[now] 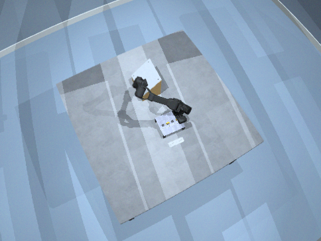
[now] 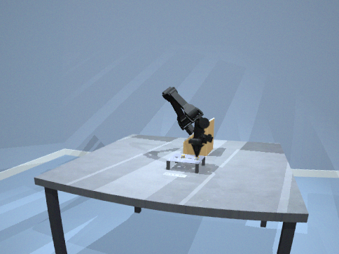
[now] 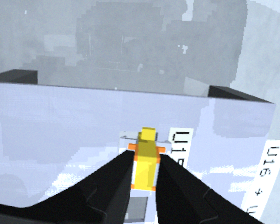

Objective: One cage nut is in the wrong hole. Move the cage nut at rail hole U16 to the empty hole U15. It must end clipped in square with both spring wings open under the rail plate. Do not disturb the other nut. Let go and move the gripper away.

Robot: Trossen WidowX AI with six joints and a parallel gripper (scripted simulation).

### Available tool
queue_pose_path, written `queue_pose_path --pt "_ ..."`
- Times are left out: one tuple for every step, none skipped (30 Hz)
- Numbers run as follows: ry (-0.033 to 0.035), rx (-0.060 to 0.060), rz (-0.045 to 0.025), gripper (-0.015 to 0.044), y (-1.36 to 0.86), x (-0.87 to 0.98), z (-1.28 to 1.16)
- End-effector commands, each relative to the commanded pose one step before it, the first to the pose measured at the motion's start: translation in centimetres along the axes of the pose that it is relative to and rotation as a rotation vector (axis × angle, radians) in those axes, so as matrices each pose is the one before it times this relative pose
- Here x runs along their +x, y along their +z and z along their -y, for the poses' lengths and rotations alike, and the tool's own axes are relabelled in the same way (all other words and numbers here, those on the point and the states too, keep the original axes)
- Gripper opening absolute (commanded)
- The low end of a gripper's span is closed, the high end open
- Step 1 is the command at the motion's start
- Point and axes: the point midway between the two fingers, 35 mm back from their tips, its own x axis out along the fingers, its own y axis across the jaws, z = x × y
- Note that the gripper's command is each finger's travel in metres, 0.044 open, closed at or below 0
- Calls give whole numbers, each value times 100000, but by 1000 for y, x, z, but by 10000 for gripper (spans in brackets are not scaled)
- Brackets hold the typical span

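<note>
- A blue room: a plain wall behind, a pale blue floor below
- A grey table, crossed by bands of light and shadow
- One black arm reaches from the far left, near a wooden block
- A pale plate on short legs, its holes in a left-to-right row; a printed card lies on its near side
- The pincer points down at the row's right end, closed on a yellow clip nut
- That yellow clip nut lies directly between the fingertips, long axis along the row, beside a partly hidden label; whether it is clipped in, I cannot tell
- The other nut sits to the left, apart from the pincer; the coming move should keep clear of it
</note>
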Motion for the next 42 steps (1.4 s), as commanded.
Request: queue_pose_path --pt "-951 -271 -384 27 -73 -43 37" --pt "-27 0 0 27 0 1 -1" --pt "-30 0 0 27 0 0 -1" --pt "-61 -1 0 27 0 1 -3" --pt "-87 -1 0 27 0 1 -4" --pt "-113 -1 1 27 0 1 -6" --pt "-142 -1 1 27 0 2 -7" --pt "-157 -2 1 27 -2 1 -8" --pt "-167 -2 1 27 -2 1 -9" --pt "-170 -2 1 27 -2 1 -9" --pt "-171 -1 1 27 -3 1 -9" --pt "-171 -1 0 27 -3 1 -9" --pt "-171 -1 0 27 -3 0 -9" --pt "-171 -1 0 27 -3 0 -9" --pt "-171 -1 0 27 -3 0 -10" --pt "-171 -1 0 27 -3 0 -10" --pt "-171 -1 0 27 -3 0 -10" --pt "-171 -1 -1 27 -3 0 -10" --pt "-136 0 -1 27 -3 0 -8" --pt "-83 0 0 27 -2 0 -5" --pt "-28 0 0 27 -1 0 -2" --pt "0 0 0 27 0 0 0" --pt "0 0 0 27 0 0 0" --pt "0 0 0 27 0 0 0" --pt "0 0 0 27 0 0 0" --pt "0 0 0 27 0 0 0" --pt "0 0 0 27 0 0 0" --pt "0 0 0 27 0 0 0" --pt "0 0 0 27 0 0 0" --pt "3 -2 -4 27 0 7 -2" --pt "3 -3 -3 27 0 16 -5" --pt "-28 0 0 27 0 0 -1" --pt "-56 0 0 27 0 0 -3" --pt "-87 -1 0 27 0 1 -5" --pt "-108 -1 0 27 0 1 -6" --pt "-130 -1 0 27 0 1 -7" --pt "-154 -1 0 27 0 1 -8" --pt "-173 -1 -1 27 0 1 -9" --pt "-181 -1 -1 27 0 1 -10" --pt "-27 0 0 27 0 1 -1" --pt "-26 0 0 27 0 1 -1" --pt "-29 0 0 27 0 0 -1"
